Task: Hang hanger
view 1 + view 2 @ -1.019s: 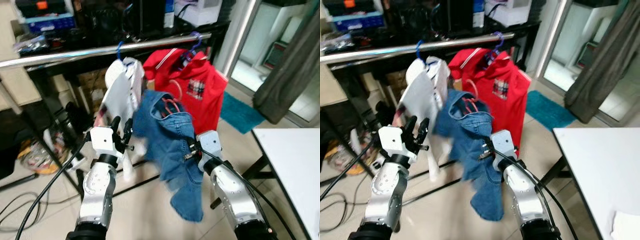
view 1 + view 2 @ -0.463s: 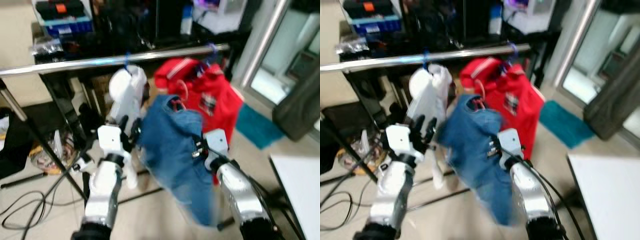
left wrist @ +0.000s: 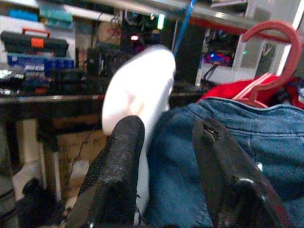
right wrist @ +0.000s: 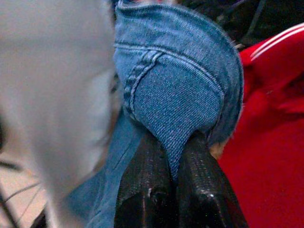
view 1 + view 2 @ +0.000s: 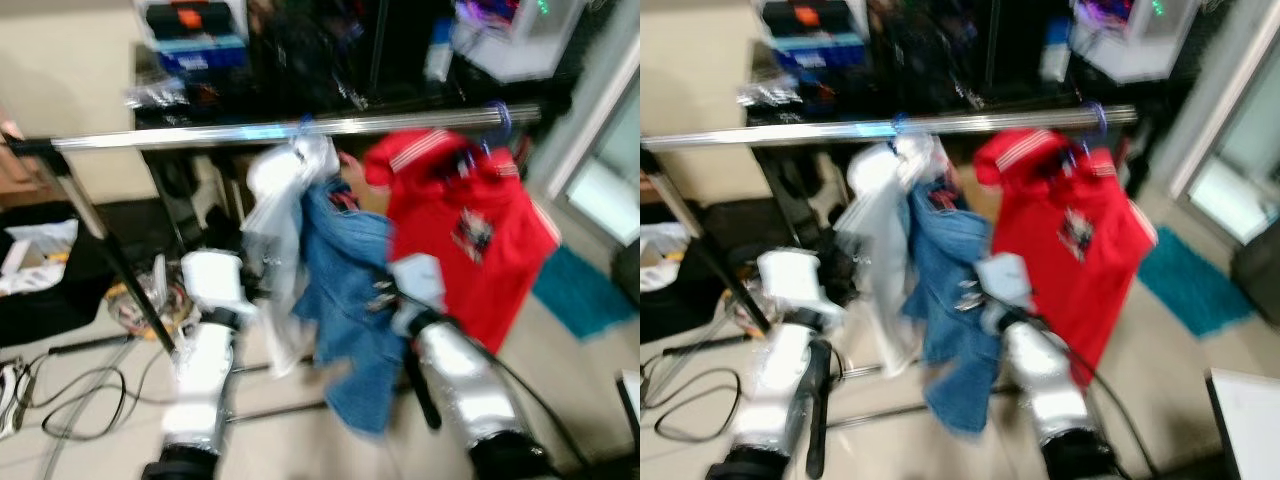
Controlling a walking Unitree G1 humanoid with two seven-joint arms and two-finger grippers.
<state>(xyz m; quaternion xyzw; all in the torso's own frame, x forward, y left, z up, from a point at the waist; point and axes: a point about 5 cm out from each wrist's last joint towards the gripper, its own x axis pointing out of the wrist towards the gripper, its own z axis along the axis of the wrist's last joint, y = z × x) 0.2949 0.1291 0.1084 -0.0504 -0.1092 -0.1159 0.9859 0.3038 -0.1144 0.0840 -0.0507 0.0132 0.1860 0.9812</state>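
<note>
1. A silver clothes rail (image 5: 300,128) runs across the scene at the top of the head views; everything below is placed against it. The head views are blurred.
2. A white garment (image 5: 285,190) hangs from the rail on a blue hook, near the rail's middle.
3. A red shirt (image 5: 470,220) with white stripes on the shoulder hangs from the rail towards its right end.
4. The denim garment (image 5: 345,290) sits below the rail, between the white garment and the red shirt, touching or overlapping both — its top edge lies just under the rail.
5. The red hanger (image 3: 270,38) carries the denim garment; in the left wrist view its curved hook rises above the denim collar. The hook is not over the rail.
6. The right end effector (image 4: 175,190) is below the rail, its two black fingers pressed close together with a fold of the denim garment pinched between them.
7. The left end effector (image 3: 166,161) is below the rail on the white garment's side, its fingers spread apart with nothing between them; the white garment and the denim lie just beyond the fingertips.
8. Behind the rail stand dark shelves with a blue box (image 5: 200,50) — on the floor beneath the rail's left end lie black cables (image 5: 70,385).
9. A teal mat (image 5: 585,290) lies on the floor beyond the red shirt, past the rail's right end.
</note>
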